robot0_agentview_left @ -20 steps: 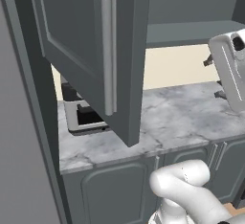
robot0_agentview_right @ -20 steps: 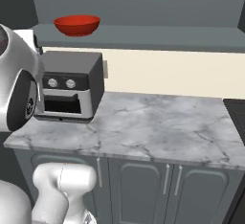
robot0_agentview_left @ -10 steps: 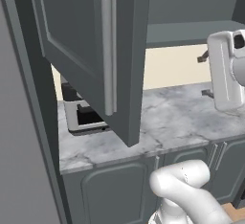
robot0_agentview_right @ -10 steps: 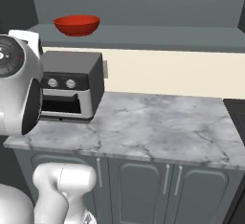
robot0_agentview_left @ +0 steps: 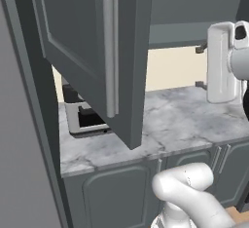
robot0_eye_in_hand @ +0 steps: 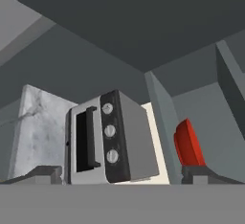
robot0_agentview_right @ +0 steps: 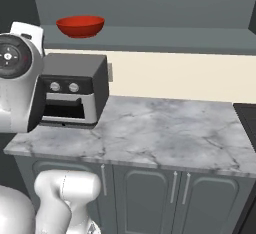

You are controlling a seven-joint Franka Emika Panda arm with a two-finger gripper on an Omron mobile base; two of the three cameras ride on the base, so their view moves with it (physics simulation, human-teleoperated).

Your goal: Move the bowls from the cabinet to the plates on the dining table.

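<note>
The red bowl point(robot0_agentview_right: 80, 26) stands on the bottom shelf of the open dark grey cabinet point(robot0_agentview_right: 160, 34), above the toaster oven; it also appears as the red bowl point(robot0_eye_in_hand: 188, 145) in the rolled hand view. The cabinet door point(robot0_agentview_left: 78, 47) hangs open with its silver bar handle point(robot0_agentview_left: 111, 56) towards me. My gripper point(robot0_agentview_left: 199, 66) is open and holds nothing, at about shelf height, to the right of the door. Its fingertips point(robot0_eye_in_hand: 44, 174) stand wide apart. The cream bowl, the plates and the dining table are out of view.
A toaster oven point(robot0_agentview_right: 75, 96) sits on the marble counter point(robot0_agentview_right: 165, 133) under the cabinet, at the counter's left end. The open door juts out over the counter's left part. Grey base cabinets point(robot0_agentview_right: 165, 198) run below. A dark tall unit point(robot0_agentview_left: 24, 124) borders the left.
The hand has turned upright, risen slightly and shifted further into the right base view. The bowl, door and oven have not moved.
</note>
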